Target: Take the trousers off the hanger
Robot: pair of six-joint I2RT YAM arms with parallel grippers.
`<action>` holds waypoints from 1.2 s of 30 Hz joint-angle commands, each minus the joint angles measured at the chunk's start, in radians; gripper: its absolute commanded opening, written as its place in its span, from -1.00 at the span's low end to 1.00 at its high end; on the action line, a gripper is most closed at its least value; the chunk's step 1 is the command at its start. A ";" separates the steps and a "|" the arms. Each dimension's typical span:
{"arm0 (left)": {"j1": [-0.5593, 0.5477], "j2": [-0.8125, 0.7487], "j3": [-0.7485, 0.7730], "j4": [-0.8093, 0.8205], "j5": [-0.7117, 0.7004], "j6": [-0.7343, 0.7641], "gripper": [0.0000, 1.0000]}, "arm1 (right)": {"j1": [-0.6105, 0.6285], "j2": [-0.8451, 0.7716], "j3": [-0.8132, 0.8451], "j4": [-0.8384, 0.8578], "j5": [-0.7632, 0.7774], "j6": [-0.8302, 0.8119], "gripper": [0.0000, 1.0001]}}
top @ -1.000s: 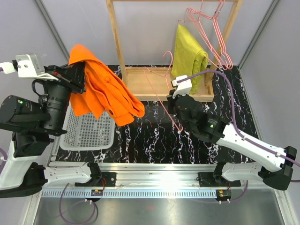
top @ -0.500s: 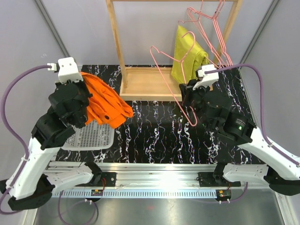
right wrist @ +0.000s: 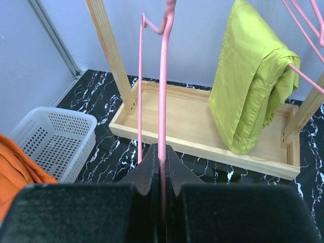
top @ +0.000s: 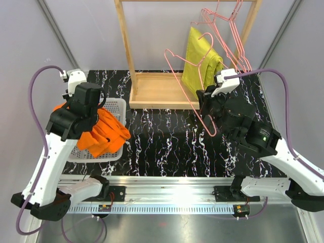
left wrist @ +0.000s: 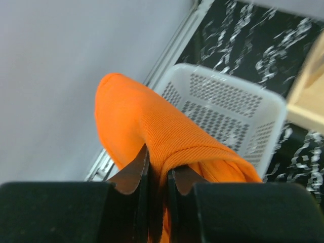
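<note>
The orange trousers (top: 105, 132) are bunched over the white basket (top: 119, 104), hanging partly over its near right edge. My left gripper (top: 92, 119) is shut on a fold of them; the left wrist view shows the cloth (left wrist: 152, 126) pinched between the gripper's (left wrist: 158, 161) jaws above the basket (left wrist: 271, 109). My right gripper (top: 206, 109) is shut on the bare pink wire hanger (top: 185, 87) and holds it up over the table, hook pointing away. In the right wrist view the wire (right wrist: 162, 76) runs straight up from the closed gripper (right wrist: 162, 152). No cloth hangs on it.
A wooden rack (top: 162, 92) with a tray base stands at the back. Yellow-green trousers (top: 202, 63) hang on it at the right, beside several spare pink hangers (top: 235, 30). The black marbled table has grey walls on both sides.
My left arm swung down and lowered the orange trousers from high in the air to the basket. My right gripper lifted the bare hanger and moved it right, then held nearly still.
</note>
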 commanded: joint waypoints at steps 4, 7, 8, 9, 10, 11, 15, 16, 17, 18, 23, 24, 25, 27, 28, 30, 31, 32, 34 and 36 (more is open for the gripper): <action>0.120 0.062 -0.014 0.026 -0.015 -0.001 -1.00 | -0.006 -0.042 -0.016 0.045 -0.001 0.008 -1.00; 0.139 0.099 -0.007 0.040 0.008 0.024 -1.00 | -0.006 -0.048 -0.020 0.050 -0.008 0.008 -1.00; 0.143 0.137 0.007 0.031 0.004 0.032 -1.00 | -0.006 -0.050 -0.019 0.050 -0.014 0.010 -1.00; 0.160 0.157 0.024 0.016 -0.013 0.036 -1.00 | -0.006 -0.050 -0.016 0.050 -0.015 0.010 -1.00; 0.168 0.175 0.044 -0.022 -0.022 0.038 -1.00 | -0.006 -0.051 -0.017 0.048 -0.021 0.013 -1.00; 0.177 0.201 0.081 -0.038 -0.033 0.036 -1.00 | -0.004 -0.054 -0.016 0.048 -0.026 0.013 -1.00; 0.183 0.191 0.109 -0.064 -0.094 0.038 -1.00 | -0.004 -0.067 -0.031 0.058 -0.027 0.014 -1.00; 0.186 0.191 0.110 -0.076 -0.102 0.035 -1.00 | -0.006 -0.070 -0.032 0.064 -0.029 0.014 -1.00; 0.191 0.191 0.106 -0.075 -0.098 0.036 -1.00 | -0.004 -0.076 -0.037 0.064 -0.034 0.017 -1.00; 0.191 0.195 0.104 -0.076 -0.096 0.035 -1.00 | -0.006 -0.076 -0.040 0.068 -0.037 0.017 -1.00; 0.191 0.182 0.173 -0.168 -0.139 -0.008 -1.00 | -0.004 -0.076 -0.034 0.059 -0.040 0.011 -1.00; 0.191 0.171 0.214 -0.167 -0.148 0.004 -1.00 | -0.006 -0.079 -0.032 0.053 -0.038 0.008 -1.00; 0.191 0.157 0.237 -0.173 -0.154 0.012 -1.00 | -0.006 -0.079 -0.032 0.055 -0.037 0.008 -1.00; 0.191 0.148 0.274 -0.170 -0.162 0.056 -1.00 | -0.004 -0.084 -0.035 0.059 -0.040 0.008 -1.00; 0.191 0.145 0.291 -0.167 -0.162 0.065 -1.00 | -0.004 -0.087 -0.039 0.062 -0.038 0.010 -1.00; 0.191 0.134 0.273 -0.149 -0.165 0.114 -1.00 | -0.006 -0.088 -0.042 0.068 -0.038 0.013 -1.00; 0.191 0.128 0.233 -0.136 -0.163 0.121 -1.00 | -0.006 -0.087 -0.045 0.070 -0.041 0.014 -1.00; 0.189 0.099 0.207 -0.124 -0.154 0.137 -1.00 | -0.004 -0.087 -0.049 0.070 -0.044 0.019 -1.00; 0.189 0.061 0.137 -0.057 -0.166 0.191 -1.00 | -0.006 -0.088 -0.054 0.070 -0.043 0.020 -1.00; 0.189 0.007 0.018 0.012 -0.161 0.264 -1.00 | -0.006 -0.088 -0.060 0.070 -0.044 0.019 -1.00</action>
